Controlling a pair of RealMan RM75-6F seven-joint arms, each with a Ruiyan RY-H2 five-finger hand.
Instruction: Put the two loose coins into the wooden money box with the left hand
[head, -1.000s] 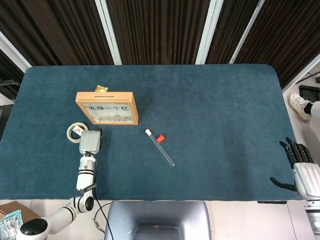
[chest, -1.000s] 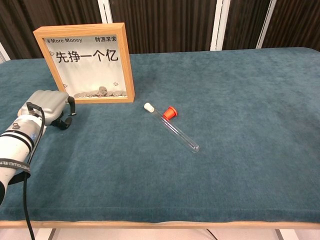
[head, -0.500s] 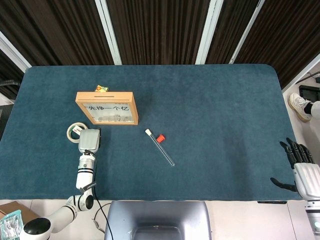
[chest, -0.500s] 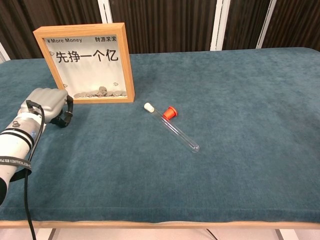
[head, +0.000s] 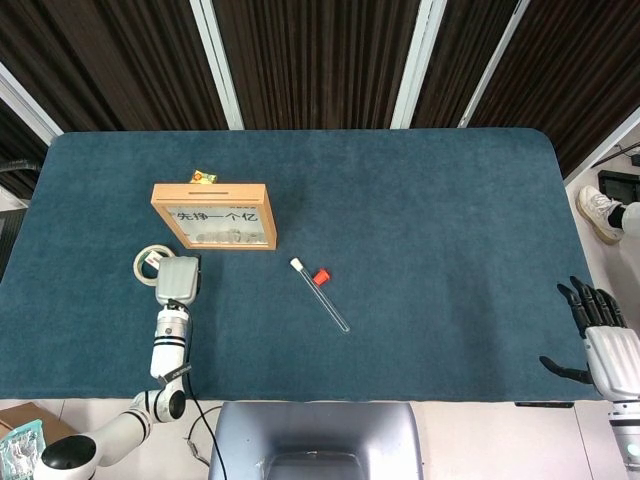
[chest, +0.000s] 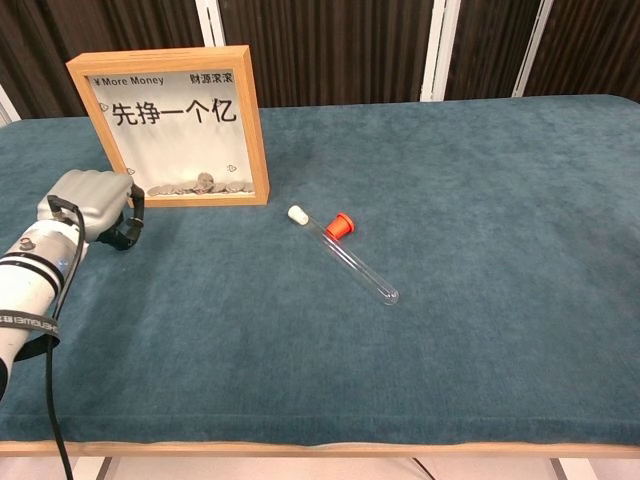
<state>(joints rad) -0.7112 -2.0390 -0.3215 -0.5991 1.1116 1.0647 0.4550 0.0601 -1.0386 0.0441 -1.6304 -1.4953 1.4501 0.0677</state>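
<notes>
Left hand (chest: 92, 203) low on the table, just in front of the money box (head: 214, 216).
From behind I see only its back with fingers curled down; whether it holds a coin I cannot tell. Coins lie inside the box behind the glass. A tape ring (head: 149, 264) touches the hand; a glass tube (chest: 345, 255) lies well apart. My right hand (head: 600, 335) waits past the table edge, fingers spread.

The wooden money box (chest: 170, 125) stands on the counter (chest: 480, 200) at its left part. The left hand (chest: 90, 203) is just before the box, at its left corner. The test tube (chest: 345, 255) lies to the right of the box, apart from it. The right hand (head: 605, 340) is at the far right edge.
</notes>
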